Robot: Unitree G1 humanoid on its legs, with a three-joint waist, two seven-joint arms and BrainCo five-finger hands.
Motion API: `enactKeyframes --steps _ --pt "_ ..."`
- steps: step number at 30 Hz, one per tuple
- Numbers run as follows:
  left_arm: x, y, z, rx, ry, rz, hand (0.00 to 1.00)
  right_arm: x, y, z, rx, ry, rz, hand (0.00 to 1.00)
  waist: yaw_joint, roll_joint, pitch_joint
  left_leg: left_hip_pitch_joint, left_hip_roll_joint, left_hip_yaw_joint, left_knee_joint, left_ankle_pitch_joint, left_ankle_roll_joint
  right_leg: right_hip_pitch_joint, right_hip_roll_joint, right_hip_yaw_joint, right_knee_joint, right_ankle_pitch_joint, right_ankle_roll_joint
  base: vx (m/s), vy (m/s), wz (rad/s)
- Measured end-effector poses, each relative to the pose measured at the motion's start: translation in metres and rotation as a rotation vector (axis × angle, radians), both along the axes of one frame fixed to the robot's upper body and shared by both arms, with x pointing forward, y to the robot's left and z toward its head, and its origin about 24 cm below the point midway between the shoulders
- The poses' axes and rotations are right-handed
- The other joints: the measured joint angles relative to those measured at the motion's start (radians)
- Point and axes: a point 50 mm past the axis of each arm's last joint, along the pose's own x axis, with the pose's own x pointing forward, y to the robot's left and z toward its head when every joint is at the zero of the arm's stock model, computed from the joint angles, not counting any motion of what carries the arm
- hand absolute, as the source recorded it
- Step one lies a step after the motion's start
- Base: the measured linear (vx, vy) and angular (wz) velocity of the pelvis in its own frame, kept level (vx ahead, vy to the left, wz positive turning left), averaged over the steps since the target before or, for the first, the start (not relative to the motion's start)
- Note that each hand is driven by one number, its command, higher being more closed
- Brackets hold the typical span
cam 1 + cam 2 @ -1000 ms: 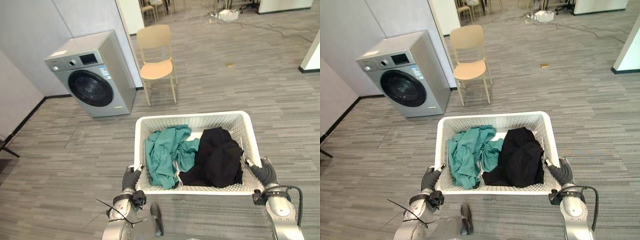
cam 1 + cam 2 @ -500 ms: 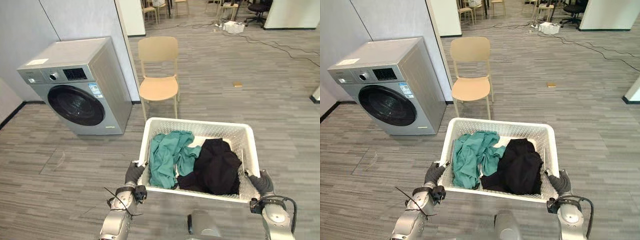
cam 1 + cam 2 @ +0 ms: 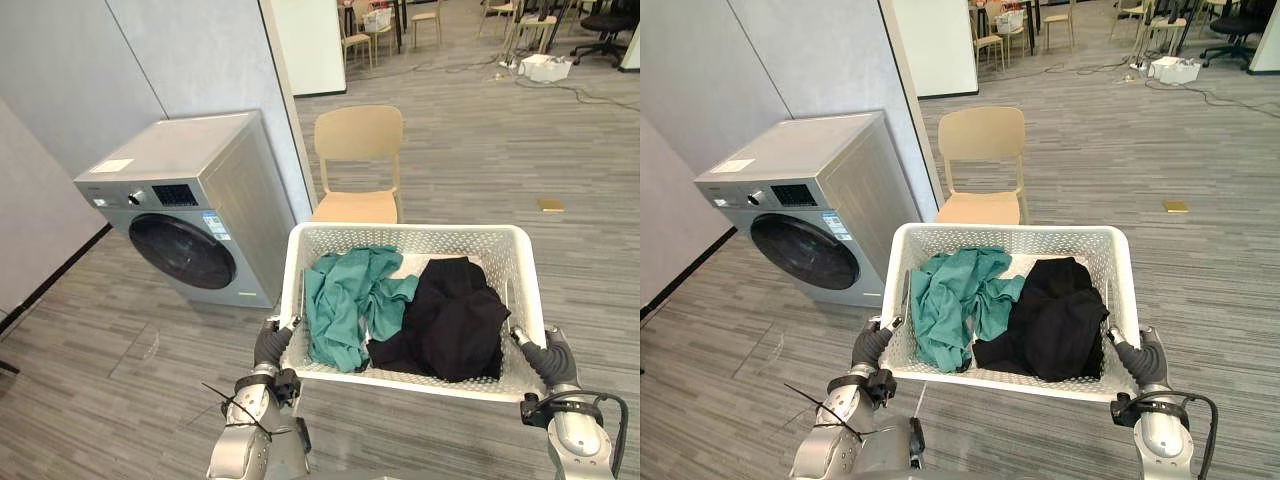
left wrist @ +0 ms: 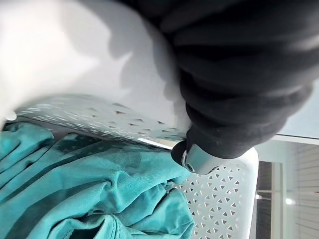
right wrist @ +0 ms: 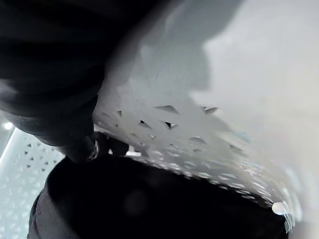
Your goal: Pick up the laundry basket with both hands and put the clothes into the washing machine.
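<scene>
As the whole view shifts, washing machine (image 3: 190,215) draws nearer, door shut | left hand (image 3: 271,345) curled over laundry basket (image 3: 400,230) rim | teal and black clothes (image 3: 345,300) inside, carried | right hand (image 3: 548,358) gripping opposite rim | approach nearly done, basket to set down next.

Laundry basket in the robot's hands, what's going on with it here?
The robot holds the white laundry basket, its left hand curled over the left rim and its right hand over the right rim. A teal garment and a black garment lie inside. The washing machine stands ahead to the left, its door shut, a beige chair beside it.
</scene>
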Motion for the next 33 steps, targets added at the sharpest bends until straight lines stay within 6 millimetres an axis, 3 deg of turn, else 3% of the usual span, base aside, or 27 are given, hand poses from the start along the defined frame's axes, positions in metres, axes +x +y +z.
enactKeyframes --steps 1,2,3,4,5,6,7,8,9,10,11,12,14,15,16,17,18,19,22,25,27,28,30,32,33 --pt "0.0 -0.001 0.002 -0.005 -0.011 0.01 1.0 0.006 -0.004 0.002 -0.016 -0.008 0.007 1.0 -0.003 -0.001 -0.003 0.049 -0.05 -0.072 -0.261 0.028 -0.033 0.008 -0.023 0.022 -0.002 -0.032 0.031 0.6 0.287 -0.69" --pt "0.001 -0.002 0.002 -0.004 -0.013 0.012 1.0 0.011 -0.006 0.002 -0.023 -0.008 0.008 1.0 -0.013 -0.001 -0.004 0.061 -0.079 -0.101 -0.332 0.037 -0.045 0.036 -0.049 0.048 -0.018 -0.063 0.066 0.55 0.311 -0.61" --pt "0.001 -0.005 0.002 -0.009 -0.01 0.007 1.0 0.011 -0.007 0.001 -0.022 -0.001 0.004 1.0 -0.019 0.0 -0.007 0.062 -0.098 -0.099 -0.342 0.038 -0.043 0.06 -0.064 0.059 -0.029 -0.069 0.078 0.62 0.425 -0.43" --pt "-0.001 -0.008 0.001 -0.018 -0.003 0.0 1.0 0.007 -0.01 -0.001 -0.025 0.011 -0.007 1.0 -0.032 0.007 -0.03 0.07 -0.144 -0.098 -0.359 0.068 -0.001 0.079 -0.088 0.087 -0.029 -0.08 0.103 0.65 0.514 -0.3" --pt "-0.002 -0.008 -0.001 -0.015 0.005 -0.003 1.0 0.007 -0.011 -0.004 -0.016 0.023 -0.012 1.0 -0.04 -0.01 -0.052 0.068 -0.179 -0.122 -0.347 0.146 -0.033 0.069 -0.11 0.119 -0.001 -0.086 0.116 0.67 0.504 -0.19" --pt "-0.003 -0.003 -0.004 0.014 0.02 -0.011 1.0 0.004 -0.009 -0.016 0.019 0.055 -0.025 1.0 -0.056 -0.054 -0.087 0.074 -0.237 -0.096 -0.331 0.123 -0.008 0.04 -0.166 0.156 0.066 -0.068 0.146 0.78 0.512 0.15" --pt "-0.002 -0.004 -0.006 0.032 0.034 -0.035 1.0 0.0 -0.009 -0.027 0.044 0.095 -0.045 1.0 -0.074 -0.073 -0.097 0.087 -0.277 -0.094 -0.335 0.098 0.022 -0.024 -0.175 0.198 0.209 0.033 0.172 0.65 0.358 0.37" --pt "-0.002 -0.004 -0.008 0.044 0.043 -0.047 1.0 -0.001 -0.009 -0.033 0.062 0.118 -0.056 1.0 -0.078 -0.079 -0.094 0.118 -0.29 -0.093 -0.354 0.089 0.036 -0.078 -0.165 0.22 0.332 0.149 0.159 0.63 0.34 0.26" --pt "-0.005 -0.001 -0.012 0.061 0.062 -0.049 1.0 -0.002 -0.007 -0.038 0.079 0.137 -0.049 1.0 -0.074 -0.081 -0.092 0.18 -0.299 -0.092 -0.41 0.078 0.052 -0.155 -0.152 0.234 0.481 0.333 0.132 0.66 0.287 -0.12" --pt "-0.005 0.007 -0.013 0.077 0.075 -0.031 1.0 0.002 0.001 -0.042 0.101 0.145 -0.019 1.0 -0.075 -0.081 -0.075 0.3 -0.305 -0.089 -0.48 0.067 0.069 -0.274 -0.145 0.232 0.694 0.337 0.068 0.69 0.275 -0.31" --pt "-0.005 0.01 -0.013 0.081 0.072 -0.022 1.0 0.007 0.004 -0.043 0.108 0.143 -0.011 1.0 -0.078 -0.068 -0.058 0.365 -0.297 -0.09 -0.498 0.057 0.084 -0.34 -0.131 0.208 0.76 0.254 0.038 0.63 0.233 -0.25" --pt "-0.004 0.011 -0.012 0.085 0.067 -0.023 1.0 0.01 0.004 -0.044 0.11 0.141 -0.01 1.0 -0.082 -0.055 -0.051 0.397 -0.285 -0.092 -0.5 0.047 0.098 -0.385 -0.112 0.191 0.759 0.21 0.041 0.35 0.093 -0.08" --pt "0.001 0.011 -0.007 0.098 0.039 -0.035 1.0 0.011 0.005 -0.043 0.113 0.13 -0.011 1.0 -0.09 -0.041 -0.037 0.461 -0.249 -0.107 -0.514 -0.012 0.11 -0.492 -0.049 0.14 0.593 0.139 0.062 0.37 -0.001 0.15" --pt "0.003 0.011 -0.005 0.099 0.032 -0.039 1.0 0.011 0.005 -0.041 0.114 0.122 -0.015 1.0 -0.09 -0.039 -0.032 0.473 -0.238 -0.106 -0.514 -0.045 0.096 -0.508 -0.041 0.115 0.523 0.137 0.065 0.29 -0.057 0.22" --pt "0.004 0.012 -0.005 0.104 0.027 -0.04 1.0 0.011 0.006 -0.041 0.124 0.112 -0.023 1.0 -0.089 -0.058 -0.022 0.486 -0.237 -0.105 -0.51 -0.062 0.077 -0.51 -0.037 0.09 0.382 0.143 0.066 0.23 -0.135 0.3" --pt "0.003 0.012 -0.005 0.104 0.03 -0.043 1.0 0.006 0.007 -0.04 0.122 0.113 -0.027 1.0 -0.09 -0.075 -0.017 0.491 -0.231 -0.117 -0.477 -0.112 0.051 -0.483 -0.03 0.073 0.168 0.234 0.046 0.24 -0.162 0.38" --pt "0.002 0.008 -0.006 0.089 0.039 -0.042 1.0 0.005 0.005 -0.04 0.114 0.117 -0.028 1.0 -0.098 -0.053 -0.016 0.491 -0.214 -0.132 -0.46 -0.133 0.048 -0.46 -0.021 0.048 0.153 0.222 0.045 0.3 -0.165 0.37" --pt "0.002 0.001 -0.005 0.076 0.035 -0.059 1.0 0.0 -0.001 -0.038 0.1 0.12 -0.045 1.0 -0.085 -0.025 -0.03 0.482 -0.185 -0.12 -0.457 -0.132 0.037 -0.454 -0.001 0.028 0.134 0.214 0.035 0.23 -0.077 0.26" --pt "0.006 -0.004 0.0 0.073 0.01 -0.06 1.0 -0.001 -0.004 -0.026 0.067 0.085 -0.044 1.0 -0.108 -0.006 -0.04 0.495 -0.18 -0.105 -0.453 -0.094 0.011 -0.425 -0.033 -0.042 0.151 0.18 0.017 0.28 -0.094 0.64" --pt "0.008 -0.005 0.005 0.068 -0.013 -0.056 1.0 -0.002 -0.003 -0.014 0.042 0.041 -0.038 1.0 -0.104 -0.002 -0.043 0.474 -0.18 -0.102 -0.353 -0.064 0.004 -0.349 -0.061 -0.096 0.125 0.158 0.006 0.23 -0.107 0.58" --pt "0.009 -0.004 0.007 0.066 -0.028 -0.052 1.0 -0.002 -0.003 -0.009 0.028 0.024 -0.033 1.0 -0.095 -0.012 -0.03 0.389 -0.172 -0.094 -0.115 -0.06 -0.003 -0.287 -0.072 -0.114 0.102 0.129 0.015 0.09 -0.077 0.28" --pt "0.006 -0.003 0.01 0.062 -0.037 -0.045 1.0 -0.003 -0.002 -0.003 0.007 0.011 -0.015 1.0 -0.076 0.014 -0.022 0.266 -0.129 -0.084 0.188 0.033 -0.042 -0.239 -0.054 -0.111 0.098 0.084 0.005 0.05 -0.062 -0.09" --pt "0.001 0.0 0.01 0.06 -0.039 -0.028 1.0 -0.002 0.001 -0.002 0.008 0.007 -0.001 1.0 -0.049 0.016 -0.021 0.213 -0.108 -0.06 0.305 0.115 -0.058 -0.213 -0.05 -0.088 0.09 0.07 -0.002 0.11 -0.004 -0.39" --pt "-0.002 0.002 0.012 0.057 -0.044 -0.018 1.0 -0.003 0.001 0.0 0.001 0.006 0.003 1.0 -0.039 0.016 -0.021 0.163 -0.057 -0.016 0.337 0.054 -0.019 -0.167 -0.05 -0.079 0.051 0.065 0.004 0.2 0.056 -0.34" --pt "-0.002 0.001 0.012 0.051 -0.044 -0.014 1.0 -0.003 0.0 0.002 -0.008 0.0 0.006 1.0 -0.036 0.011 -0.02 0.156 -0.036 0.013 0.226 0.008 0.018 -0.156 -0.059 -0.071 0.03 0.072 -0.003 0.16 0.065 -0.24"
